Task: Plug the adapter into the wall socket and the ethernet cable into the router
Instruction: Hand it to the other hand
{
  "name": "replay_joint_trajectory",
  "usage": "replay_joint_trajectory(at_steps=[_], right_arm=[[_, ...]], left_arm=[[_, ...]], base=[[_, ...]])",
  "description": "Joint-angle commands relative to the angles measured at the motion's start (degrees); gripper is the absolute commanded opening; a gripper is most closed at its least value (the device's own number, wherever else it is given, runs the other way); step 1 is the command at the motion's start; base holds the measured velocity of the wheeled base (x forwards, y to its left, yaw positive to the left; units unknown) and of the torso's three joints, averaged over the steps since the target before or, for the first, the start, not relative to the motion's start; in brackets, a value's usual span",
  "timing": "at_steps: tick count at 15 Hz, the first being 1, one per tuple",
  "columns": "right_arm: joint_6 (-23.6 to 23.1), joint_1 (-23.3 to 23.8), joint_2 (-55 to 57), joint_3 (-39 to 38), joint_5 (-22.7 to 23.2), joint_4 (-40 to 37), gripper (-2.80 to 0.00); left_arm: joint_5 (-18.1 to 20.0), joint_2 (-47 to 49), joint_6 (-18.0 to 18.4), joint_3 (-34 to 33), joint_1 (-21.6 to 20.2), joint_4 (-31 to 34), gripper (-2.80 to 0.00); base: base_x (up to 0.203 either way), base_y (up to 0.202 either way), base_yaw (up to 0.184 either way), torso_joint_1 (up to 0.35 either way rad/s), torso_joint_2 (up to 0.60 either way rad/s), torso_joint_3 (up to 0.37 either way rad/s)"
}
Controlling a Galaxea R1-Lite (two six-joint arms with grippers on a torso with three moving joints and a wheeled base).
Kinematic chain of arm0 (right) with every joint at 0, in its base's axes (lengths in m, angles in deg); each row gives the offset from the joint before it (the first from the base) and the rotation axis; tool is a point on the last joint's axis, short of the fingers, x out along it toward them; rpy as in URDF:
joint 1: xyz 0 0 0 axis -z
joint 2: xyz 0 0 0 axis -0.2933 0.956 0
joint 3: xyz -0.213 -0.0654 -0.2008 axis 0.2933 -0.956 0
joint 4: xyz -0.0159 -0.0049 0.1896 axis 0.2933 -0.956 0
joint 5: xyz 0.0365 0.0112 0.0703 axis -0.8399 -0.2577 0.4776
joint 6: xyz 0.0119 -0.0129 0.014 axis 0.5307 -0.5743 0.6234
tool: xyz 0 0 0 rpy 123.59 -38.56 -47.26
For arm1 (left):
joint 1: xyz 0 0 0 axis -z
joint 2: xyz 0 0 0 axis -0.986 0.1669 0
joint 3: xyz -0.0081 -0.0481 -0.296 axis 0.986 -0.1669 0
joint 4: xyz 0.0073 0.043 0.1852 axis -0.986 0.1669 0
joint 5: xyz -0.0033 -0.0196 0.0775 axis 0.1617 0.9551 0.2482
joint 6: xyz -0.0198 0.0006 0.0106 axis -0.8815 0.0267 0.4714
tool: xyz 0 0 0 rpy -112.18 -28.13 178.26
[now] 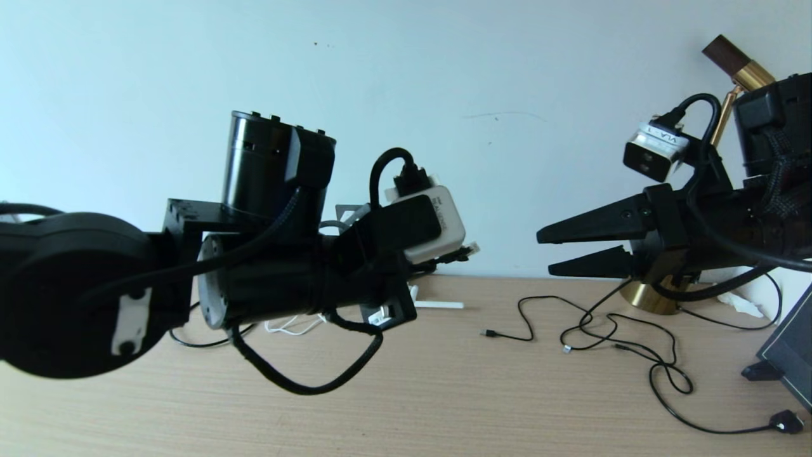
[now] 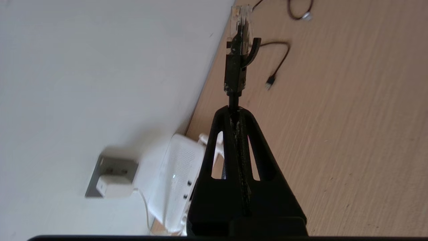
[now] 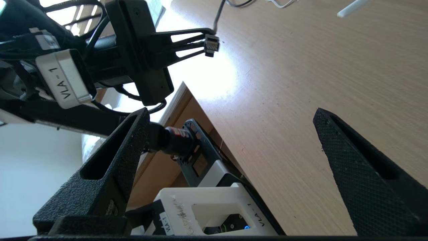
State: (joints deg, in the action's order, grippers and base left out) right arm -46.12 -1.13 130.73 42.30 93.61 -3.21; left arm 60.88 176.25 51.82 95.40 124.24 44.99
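In the left wrist view my left gripper (image 2: 234, 108) is shut on the black ethernet cable just behind its clip plug (image 2: 239, 50), which sticks out past the fingertips above the table. The white router (image 2: 175, 180) leans against the wall, to the side of the gripper and partly behind it. Beside it, the white adapter (image 2: 113, 187) sits in the grey wall socket (image 2: 100, 165), its thin cord (image 2: 144, 206) running toward the router. In the head view the left arm hides the router except one antenna (image 1: 438, 305). My right gripper (image 1: 545, 254) hovers open and empty at the right.
Thin black cables (image 1: 609, 336) with small plugs sprawl over the wooden table at the right. A brass lamp base (image 1: 647, 298) stands by the wall behind the right gripper. A dark stand (image 1: 786, 355) sits at the right edge.
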Motion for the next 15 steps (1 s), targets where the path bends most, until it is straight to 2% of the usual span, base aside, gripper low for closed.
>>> replay_joint_trajectory(at_steps=[1, 5, 15], right_arm=[[0.1, -1.1, -0.2, -0.3, 0.2, -0.1, 0.00], [-2.0, -1.9, -0.2, -1.4, -0.1, 0.4, 0.00], [-1.6, -1.9, 1.7, -1.4, 0.2, 1.8, 0.00]], left_arm=[[1.9, 0.5, 0.4, 0.7, 1.2, 0.0, -2.80], [2.8, 3.8, 0.4, 3.8, 3.3, -0.1, -2.80], [2.8, 5.8, 0.2, 3.9, 6.3, -2.4, -2.80]], base=[[0.000, 0.000, 0.000, 0.000, 0.00, 0.000], [0.000, 0.000, 0.000, 0.000, 0.00, 0.000], [0.000, 0.000, 0.000, 0.000, 0.00, 0.000]])
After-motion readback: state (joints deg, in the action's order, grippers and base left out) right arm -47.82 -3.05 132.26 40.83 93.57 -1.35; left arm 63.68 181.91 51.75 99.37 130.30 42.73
